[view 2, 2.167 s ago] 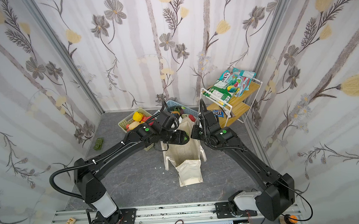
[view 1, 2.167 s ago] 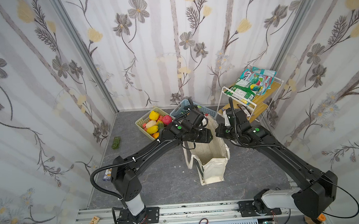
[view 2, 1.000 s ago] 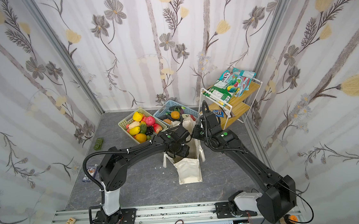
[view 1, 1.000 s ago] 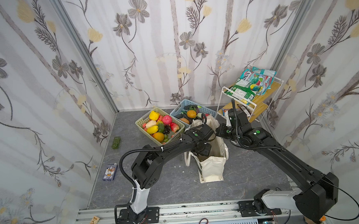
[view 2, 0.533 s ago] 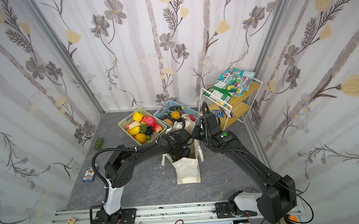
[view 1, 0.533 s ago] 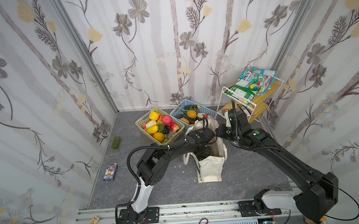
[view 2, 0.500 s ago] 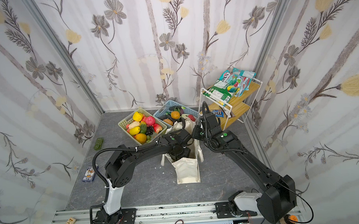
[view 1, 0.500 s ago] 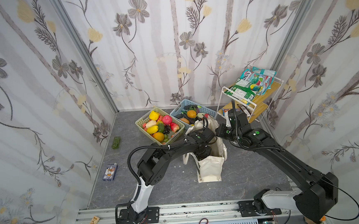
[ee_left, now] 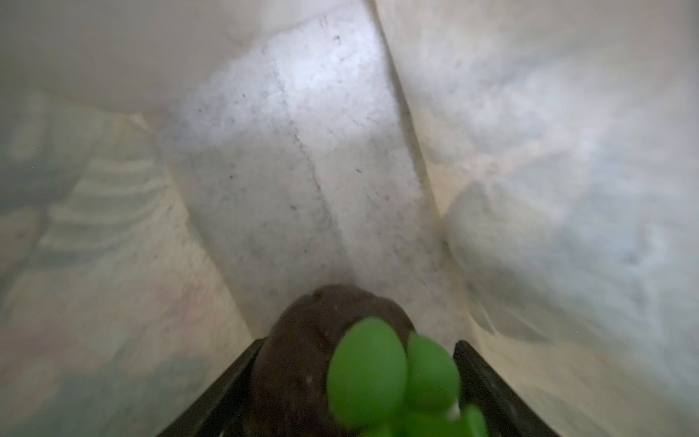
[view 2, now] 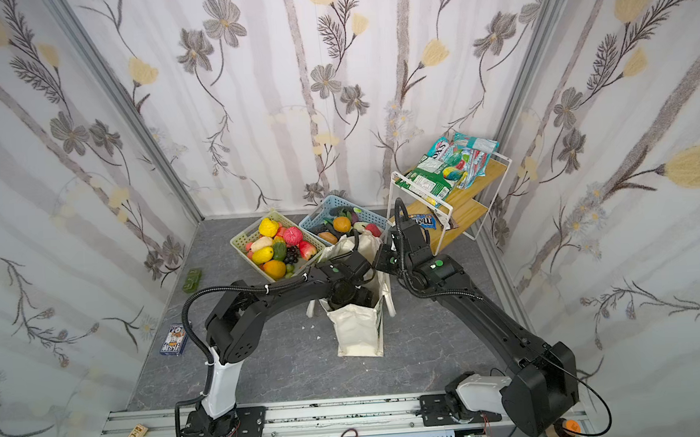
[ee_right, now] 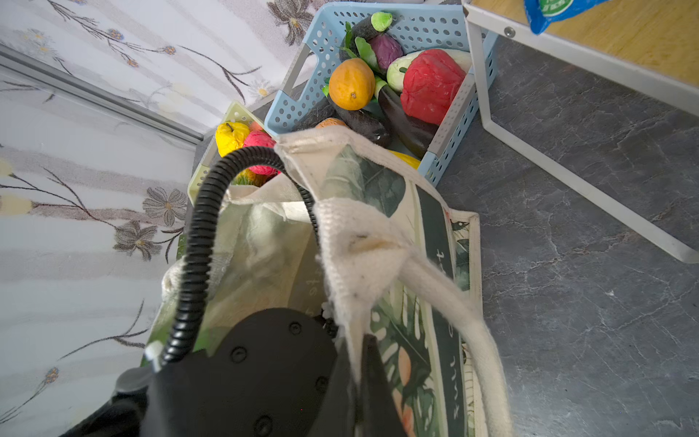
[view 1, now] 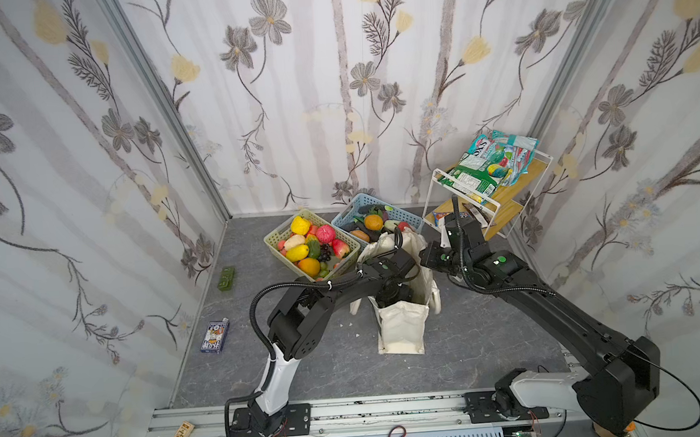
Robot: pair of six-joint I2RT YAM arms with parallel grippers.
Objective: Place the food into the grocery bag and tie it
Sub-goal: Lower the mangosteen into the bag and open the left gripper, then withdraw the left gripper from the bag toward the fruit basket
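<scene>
The grocery bag (view 1: pixel 402 324) (view 2: pixel 359 327), a cream tote with a leaf print, stands upright on the grey floor in both top views. My left gripper (ee_left: pixel 359 344) is deep inside it, so in both top views only its wrist (view 1: pixel 394 294) shows at the mouth. Its jaws stand wide apart. Between them sits a brown piece of food with green leaves (ee_left: pixel 302 340), blurred, above the bag's pale bottom. My right gripper (ee_right: pixel 357 355) (view 1: pixel 424 261) is shut on the bag's upper rim (ee_right: pixel 351 287), beside a white rope handle (ee_right: pixel 465 314).
A green basket (view 1: pixel 270 243) and a blue basket (view 1: pixel 352 207) (ee_right: pixel 287 106) full of toy fruit and vegetables stand just behind the bag. A white wire rack (view 1: pixel 485 215) with snack packets is at the back right. A card box (view 1: pixel 215 336) lies on the left floor.
The left arm pushed its gripper down inside the bag; its jaws have spread wider. The right gripper has kept hold of the rim.
</scene>
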